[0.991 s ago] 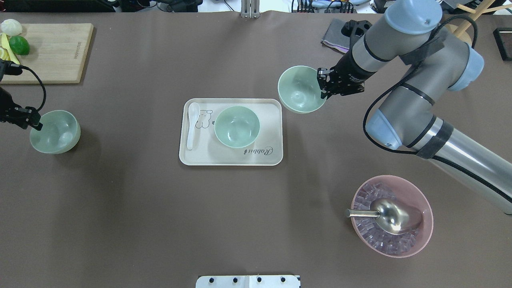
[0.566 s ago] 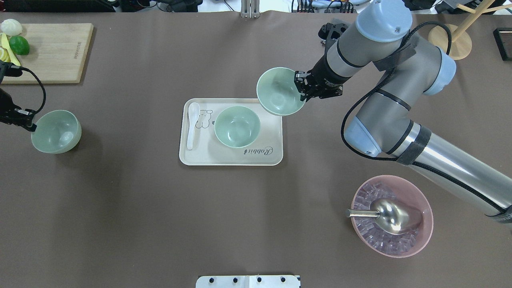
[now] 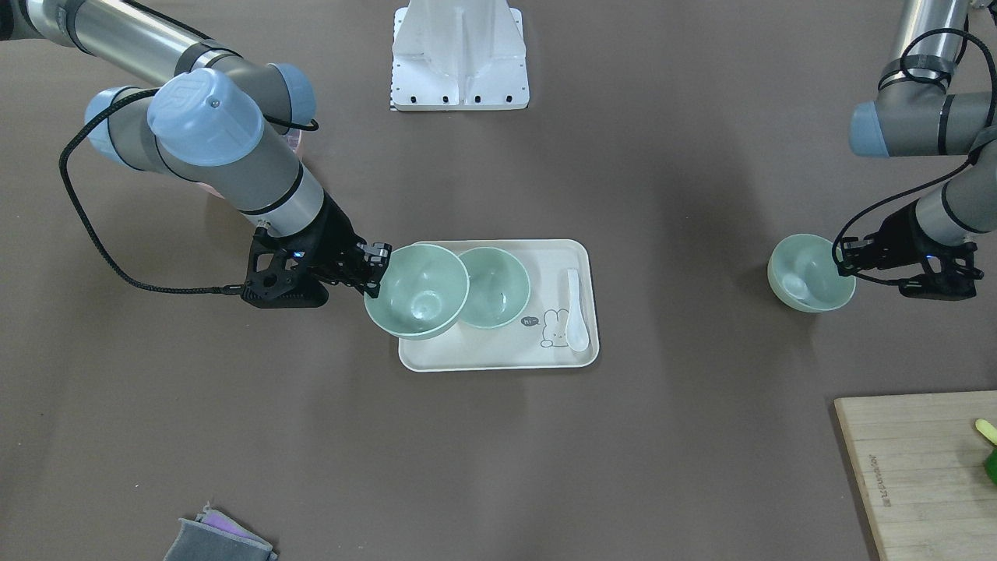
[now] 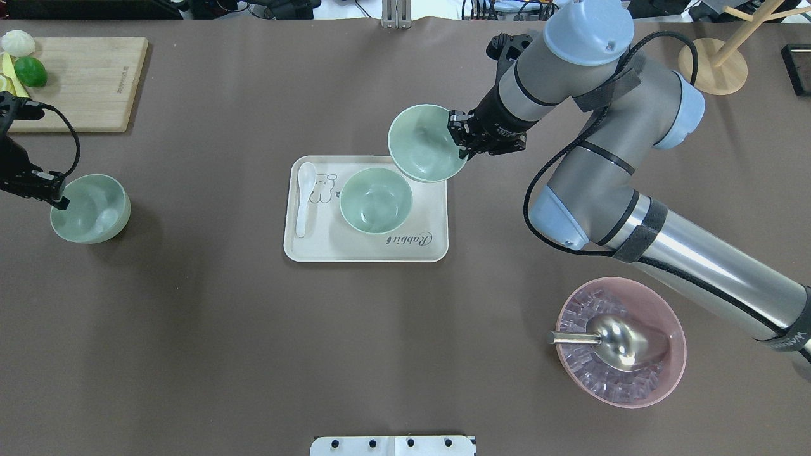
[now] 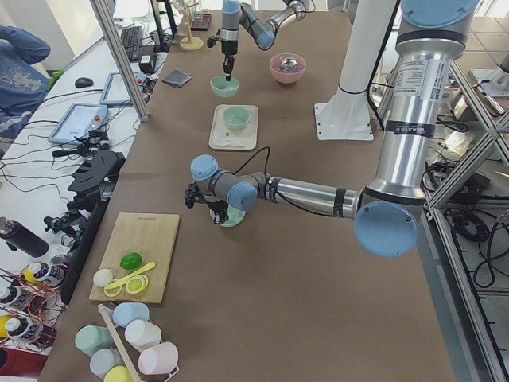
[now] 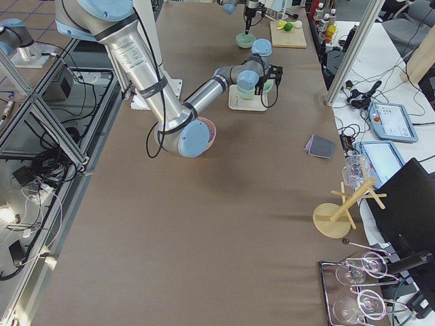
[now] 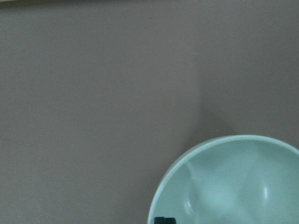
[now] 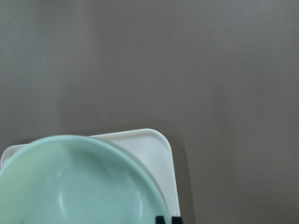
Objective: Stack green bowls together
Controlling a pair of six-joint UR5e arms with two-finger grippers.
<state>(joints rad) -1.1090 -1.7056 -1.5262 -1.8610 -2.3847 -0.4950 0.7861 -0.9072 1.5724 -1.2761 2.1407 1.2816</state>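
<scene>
Three pale green bowls show. One (image 4: 376, 200) stands on the cream tray (image 4: 367, 251), also in the front view (image 3: 494, 287). My right gripper (image 4: 457, 136) is shut on the rim of a second bowl (image 4: 421, 144) and holds it in the air over the tray's far right corner, beside the tray bowl; the right wrist view shows it (image 8: 79, 182) above the tray (image 8: 159, 154). My left gripper (image 4: 57, 199) is shut at the rim of the third bowl (image 4: 90, 208) at the table's far left; I cannot tell whether the bowl is lifted.
A white spoon (image 4: 305, 196) lies on the tray's left side. A pink bowl (image 4: 659, 380) with a metal scoop stands at the near right. A wooden cutting board (image 4: 82, 82) with fruit is at the far left. A wooden stand (image 4: 709, 63) is at the far right.
My right gripper has carried its bowl to the left, from beside the tray to over its far right corner. The left gripper and the bowl by it have barely shifted.
</scene>
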